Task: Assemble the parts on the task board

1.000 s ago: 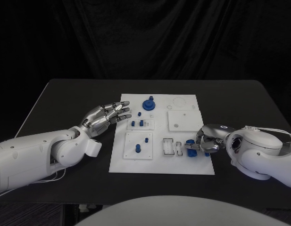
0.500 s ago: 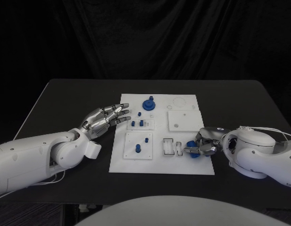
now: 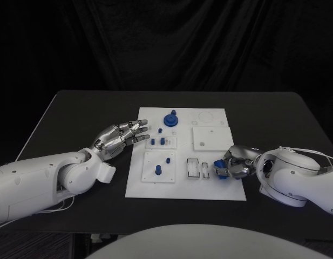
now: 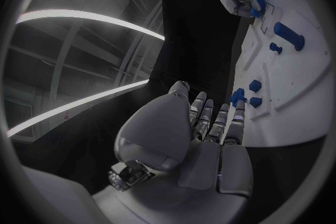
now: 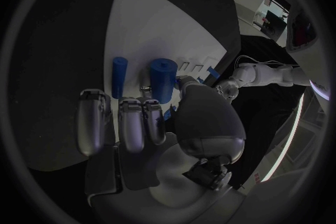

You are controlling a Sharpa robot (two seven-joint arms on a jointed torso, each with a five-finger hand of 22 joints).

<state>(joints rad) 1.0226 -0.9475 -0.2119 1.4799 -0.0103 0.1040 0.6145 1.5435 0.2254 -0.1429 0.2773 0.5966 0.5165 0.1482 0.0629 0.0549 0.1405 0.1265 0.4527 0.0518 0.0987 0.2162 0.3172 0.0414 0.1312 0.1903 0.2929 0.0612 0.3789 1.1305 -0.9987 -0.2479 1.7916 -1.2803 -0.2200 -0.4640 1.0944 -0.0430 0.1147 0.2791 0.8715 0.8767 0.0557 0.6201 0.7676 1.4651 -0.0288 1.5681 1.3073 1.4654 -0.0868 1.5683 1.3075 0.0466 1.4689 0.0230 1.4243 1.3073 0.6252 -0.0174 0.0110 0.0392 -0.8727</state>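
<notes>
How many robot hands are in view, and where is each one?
2. The left hand hovers by the task board's left edge, fingers spread, holding nothing. The right hand is at the board's right edge, curled round a blue part.

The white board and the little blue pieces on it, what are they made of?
The flat white task board looks like matte plastic: even colour, no glare. The small blue cylinder parts look like smooth, perhaps moulded, plastic, uniformly coloured with a faint sheen. Neither is certain.

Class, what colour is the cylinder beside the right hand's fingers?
Blue. The cylinder shows best in the right wrist view, by the right hand.
</notes>
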